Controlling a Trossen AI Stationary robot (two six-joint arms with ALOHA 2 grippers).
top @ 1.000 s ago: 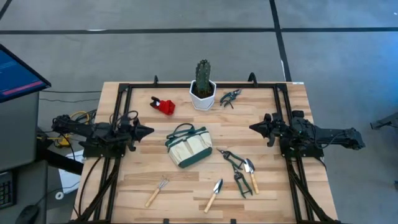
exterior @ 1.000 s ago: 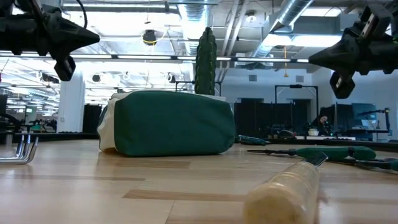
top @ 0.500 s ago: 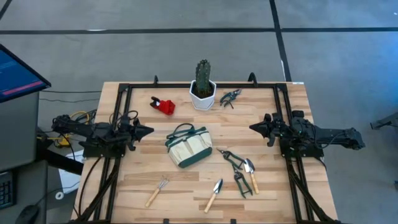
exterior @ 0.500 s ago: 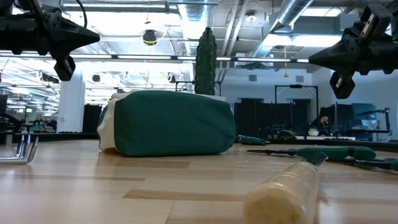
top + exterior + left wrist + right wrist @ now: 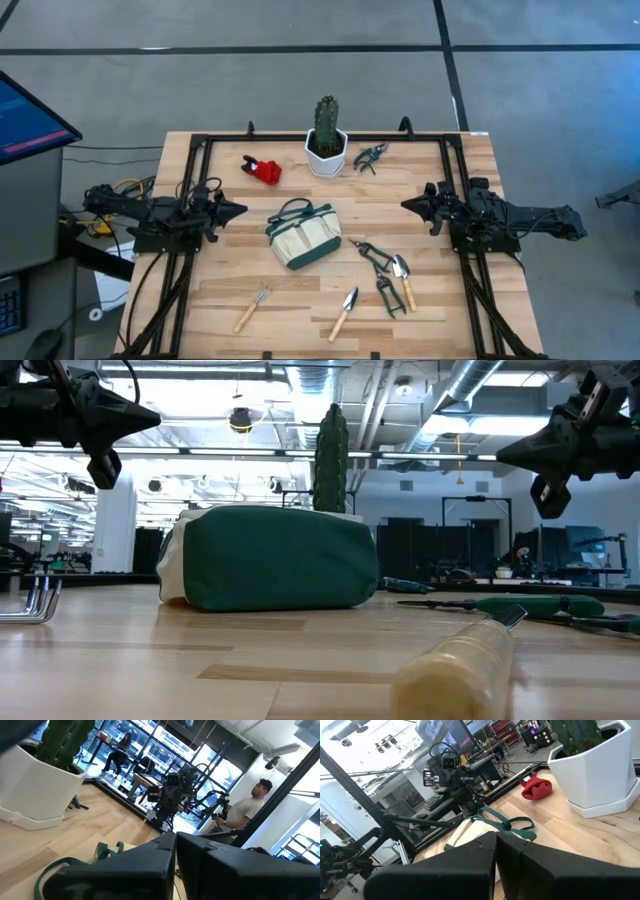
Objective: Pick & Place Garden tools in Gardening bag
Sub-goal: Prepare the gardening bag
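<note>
In the middle of the table (image 5: 430, 300) the gardening bag (image 5: 303, 236) lies tipped on its side, its green loop handles pointing toward the far edge and its dark green base facing the low camera. Just beyond it stands the cactus (image 5: 326, 125) in its white hexagonal pot (image 5: 326, 157), with the red pruner-like piece (image 5: 263, 168) to the pot's left and small dark pruning shears (image 5: 370, 156) to its right. On the near half lie the wooden-handled fork (image 5: 252, 308), a trowel (image 5: 345, 312), a second trowel (image 5: 403, 280) and green-handled shears (image 5: 377, 272), these last two touching or overlapping, right of the bag.

The left gripper (image 5: 238, 211) hangs above the board just left of the bag, its arm stretched level from the left edge, fingers pinched together on nothing. The right gripper (image 5: 407, 205) mirrors it from the right side, well apart from the bag and above the shears, its fingers likewise clenched empty. In the low view both tips sit high over the wood, pointing inward.

The surface is pale wooden planking with a black frame along its far and side edges. Grey floor surrounds it, and a monitor (image 5: 25, 120) stands off to the left. Behind, the left wrist view shows a person (image 5: 245, 812) in a light shirt among racks and bright windows.
</note>
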